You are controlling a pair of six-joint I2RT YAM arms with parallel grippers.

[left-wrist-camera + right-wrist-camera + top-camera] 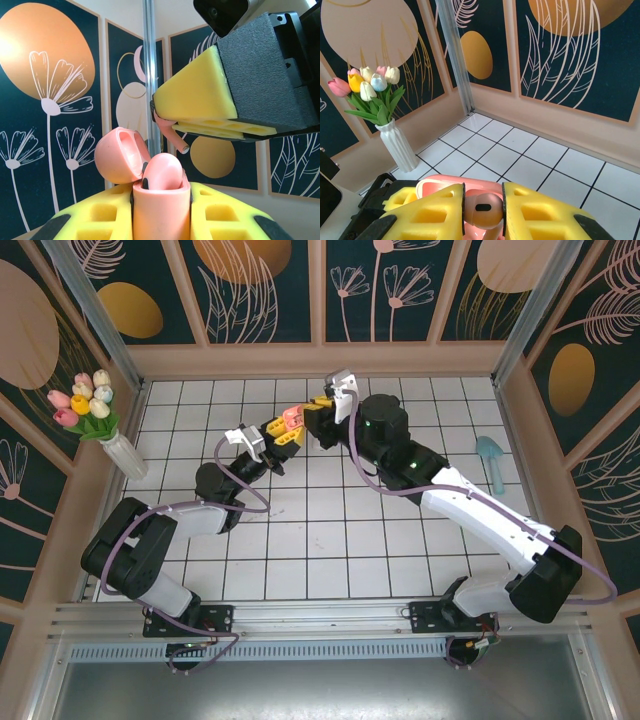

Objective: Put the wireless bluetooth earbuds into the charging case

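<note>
My left gripper (161,202) is shut on a salmon-pink charging case (160,205) and holds it upright above the tiled floor. Its lid (117,156) is swung open to the left. One pink earbud (163,171) sits in the case, its head poking out. My right gripper (484,210) is shut on a second pink earbud (488,210), whose stem (176,139) points down, just above and to the right of the case opening. From the right wrist, the open case (440,187) lies directly under that earbud. From above, both grippers (283,437) (318,420) meet at the case (292,418).
A white vase of tulips (118,448) (396,145) stands at the left wall. A pale teal tool (492,460) lies on the tiles at the right. Patterned walls and a metal corner post (455,55) enclose the floor.
</note>
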